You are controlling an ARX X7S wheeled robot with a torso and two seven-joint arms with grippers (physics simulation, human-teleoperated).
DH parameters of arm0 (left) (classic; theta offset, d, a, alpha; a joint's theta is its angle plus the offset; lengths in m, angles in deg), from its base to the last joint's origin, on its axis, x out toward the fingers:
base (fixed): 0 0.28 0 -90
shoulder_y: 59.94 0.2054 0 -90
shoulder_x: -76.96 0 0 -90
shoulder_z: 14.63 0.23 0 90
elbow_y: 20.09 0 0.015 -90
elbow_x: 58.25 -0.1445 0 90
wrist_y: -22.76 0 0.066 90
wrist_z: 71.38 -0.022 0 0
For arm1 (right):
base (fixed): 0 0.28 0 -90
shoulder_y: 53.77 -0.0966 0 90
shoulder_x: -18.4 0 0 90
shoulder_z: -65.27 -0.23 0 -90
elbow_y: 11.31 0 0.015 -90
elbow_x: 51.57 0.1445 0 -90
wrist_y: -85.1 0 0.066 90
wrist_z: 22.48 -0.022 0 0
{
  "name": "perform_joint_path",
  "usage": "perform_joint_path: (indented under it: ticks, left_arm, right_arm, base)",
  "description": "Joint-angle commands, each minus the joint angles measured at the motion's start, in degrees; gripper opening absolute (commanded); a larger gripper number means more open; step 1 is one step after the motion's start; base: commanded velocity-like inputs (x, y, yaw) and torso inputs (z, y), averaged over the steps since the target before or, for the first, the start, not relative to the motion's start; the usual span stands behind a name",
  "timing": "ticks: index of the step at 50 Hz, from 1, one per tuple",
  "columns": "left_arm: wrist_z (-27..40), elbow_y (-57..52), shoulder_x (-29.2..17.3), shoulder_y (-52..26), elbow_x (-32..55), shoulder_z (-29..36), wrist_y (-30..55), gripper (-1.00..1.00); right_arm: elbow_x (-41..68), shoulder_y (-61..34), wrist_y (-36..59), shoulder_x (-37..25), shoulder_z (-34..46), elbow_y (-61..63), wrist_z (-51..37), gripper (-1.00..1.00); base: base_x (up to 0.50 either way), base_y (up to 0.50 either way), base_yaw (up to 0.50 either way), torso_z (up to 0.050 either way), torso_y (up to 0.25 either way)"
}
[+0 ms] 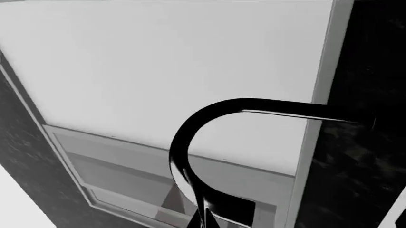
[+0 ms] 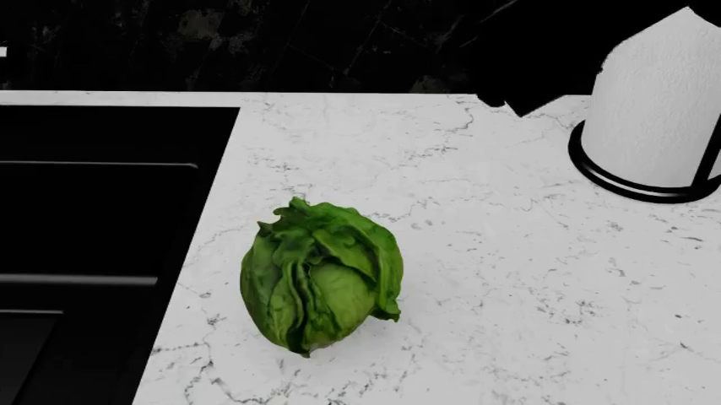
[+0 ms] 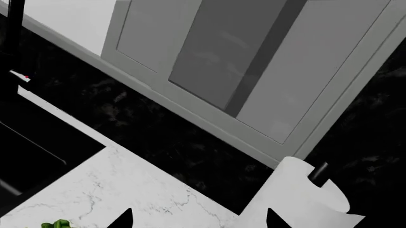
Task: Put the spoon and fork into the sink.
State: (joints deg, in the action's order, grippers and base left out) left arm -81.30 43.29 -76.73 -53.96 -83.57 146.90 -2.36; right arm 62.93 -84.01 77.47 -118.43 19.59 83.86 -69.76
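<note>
Neither the spoon nor the fork shows in any view. The sink [image 2: 101,211] is a deep black basin set in the white marble counter [image 2: 474,236] at the left of the head view, and its inside is too dark to make out. It also shows in the right wrist view, sink [image 3: 32,156]. My left gripper [image 1: 204,221] is close to the curved black faucet [image 1: 190,137], its dark fingertips pressed together with nothing visible between them. Above the counter my right gripper [image 3: 198,221] is open and empty, its fingertips [image 3: 123,219] wide apart.
A green lettuce [image 2: 321,287] lies on the counter just right of the sink. A paper towel roll [image 2: 659,110] on a black stand is at the back right. A black backsplash [image 2: 282,42] runs behind, with grey cabinets [image 3: 241,71] above it.
</note>
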Motion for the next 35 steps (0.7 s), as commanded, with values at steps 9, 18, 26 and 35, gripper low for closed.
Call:
perform_joint_path:
  ticks: [9, 18, 26, 35]
  left_arm:
    - [-3.1, 30.2, 16.3, -1.4, 0.3, 5.4, -2.8, -1.0]
    - [-10.9, 36.1, 19.2, -1.0, -0.1, 14.0, -6.3, -1.0]
    - [-16.1, 36.4, 19.0, -0.4, -2.0, 20.1, -6.4, -1.0]
    - [-22.0, 33.1, 17.4, 0.0, -3.1, 24.3, -4.6, -1.0]
  right_arm:
    - [1.0, 3.6, -3.1, -3.9, -2.4, 3.5, 0.3, 1.0]
    - [1.1, 3.5, -3.4, -3.5, -1.9, 3.4, 0.3, 1.0]
    - [1.1, 3.5, -3.5, -3.5, -1.7, 3.6, 0.5, 1.0]
    - [1.3, 3.2, -3.6, -3.8, -1.5, 3.8, 0.6, 1.0]
  base:
    - [0.0, 0.0, 0.0, 0.0, 0.0]
    - [0.0, 0.0, 0.0, 0.0, 0.0]
    - [0.0, 0.0, 0.0, 0.0, 0.0]
    - [0.0, 0.0, 0.0, 0.0, 0.0]
